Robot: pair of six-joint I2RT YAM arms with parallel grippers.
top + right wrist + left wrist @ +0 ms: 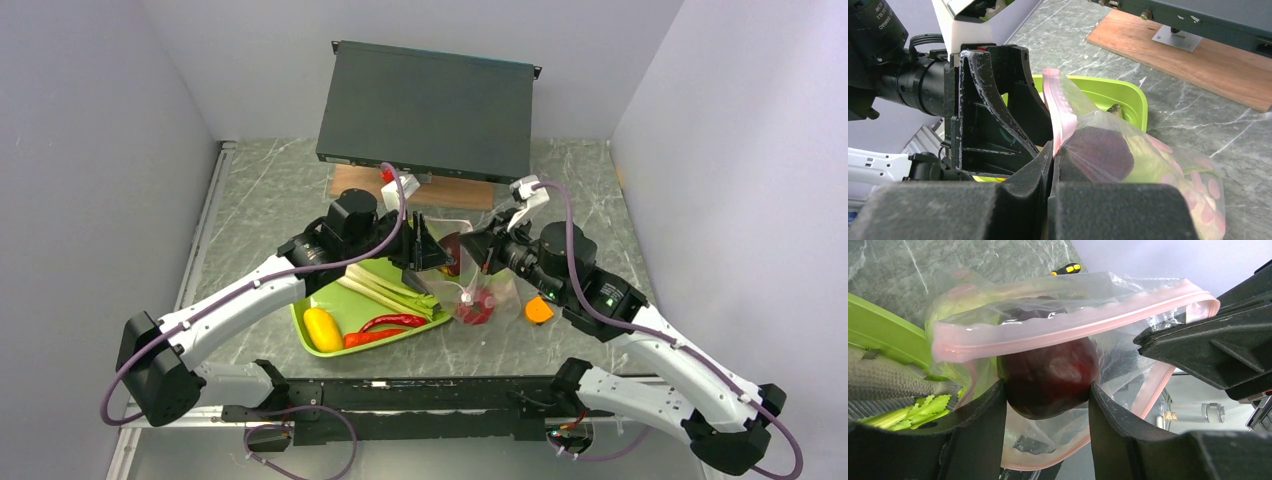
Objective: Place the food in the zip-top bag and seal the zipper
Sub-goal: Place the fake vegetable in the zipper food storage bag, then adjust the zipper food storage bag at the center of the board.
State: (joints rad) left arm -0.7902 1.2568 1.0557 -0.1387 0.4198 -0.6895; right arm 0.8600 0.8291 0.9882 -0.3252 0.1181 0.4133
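My left gripper [1048, 390] grips the dark purple bulb [1050, 375] and holds it in the open mouth of the clear zip-top bag [1118, 355], under the pink zipper [1073, 325]. My right gripper [1053, 147] is shut on the zipper strip [1060, 107] at the bag's rim and holds it up. Pale green cabbage [948, 310] lies inside the bag. In the top view both grippers meet over the bag [470, 275], with round pink-red patches at its near end. The yellow fruit [322, 329], red chilli [390, 322] and green stalks [390, 285] lie in the tray; the grey fish [888, 382] lies there too.
The lime-green tray [350, 308] sits left of the bag. A black box [430, 110] on a wooden board [420, 188] stands behind. An orange piece [540, 311] lies right of the bag. A yellow-and-black screwdriver handle [1066, 269] lies beyond the bag. Walls close both sides.
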